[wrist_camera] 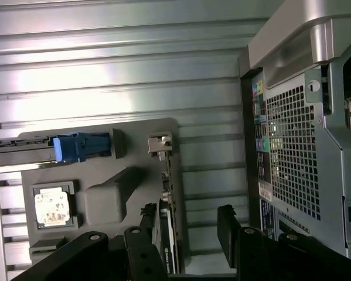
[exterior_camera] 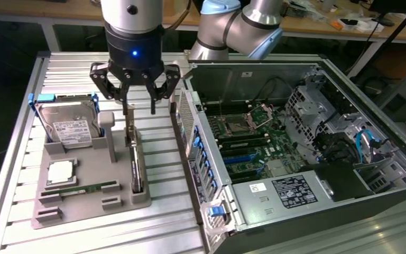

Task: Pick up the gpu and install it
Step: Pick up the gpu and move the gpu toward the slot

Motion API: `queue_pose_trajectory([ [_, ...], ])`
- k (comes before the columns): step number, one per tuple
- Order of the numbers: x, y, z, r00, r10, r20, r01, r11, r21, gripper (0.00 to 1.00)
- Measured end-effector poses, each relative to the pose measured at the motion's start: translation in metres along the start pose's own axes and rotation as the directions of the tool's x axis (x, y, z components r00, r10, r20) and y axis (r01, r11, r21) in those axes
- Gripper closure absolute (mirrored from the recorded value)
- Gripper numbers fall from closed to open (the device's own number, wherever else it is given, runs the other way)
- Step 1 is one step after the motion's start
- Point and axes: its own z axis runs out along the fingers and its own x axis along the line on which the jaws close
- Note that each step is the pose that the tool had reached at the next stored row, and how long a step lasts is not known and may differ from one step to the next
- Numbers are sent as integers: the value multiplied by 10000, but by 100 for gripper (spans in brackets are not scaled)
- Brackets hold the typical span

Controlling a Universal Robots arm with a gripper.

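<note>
Figure. Card pick-up station, seen from the exterior view and the wrist view.

The gripper point(exterior_camera: 137, 103) point(wrist_camera: 186, 237) hangs over the far end of the gpu point(exterior_camera: 135, 164) point(wrist_camera: 167, 205), its jaws spread wide and holding nothing. The gpu stands on edge in a slot at the exterior view's right side of the grey holder point(exterior_camera: 90, 209) point(wrist_camera: 105, 199), running from near to far. Its metal end bracket rises at the far end, up between the fingers point(wrist_camera: 227, 225). In the wrist view the card lies between the two fingers, closer to one of them; contact cannot be told.

On the same holder, to the exterior view's left of the gpu, are a hard drive point(exterior_camera: 67, 127) at the far end, a CPU point(exterior_camera: 61, 172) point(wrist_camera: 51, 208) nearer, and a RAM stick point(exterior_camera: 83, 189) nearer still. The holder rests on a slatted metal table point(exterior_camera: 69, 69).

Just beside the holder, on the exterior view's right, lies the open case point(exterior_camera: 259, 71) point(wrist_camera: 292, 134), with its motherboard point(exterior_camera: 249, 145) exposed.
</note>
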Motion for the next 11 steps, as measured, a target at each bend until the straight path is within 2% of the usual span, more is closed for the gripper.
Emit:
queue_pose_trajectory([
  [6,2,-19,78,10000,1,-28,-1,10000,3,46],
  [11,2,-21,91,10000,2,-30,-2,10000,3,46],
])
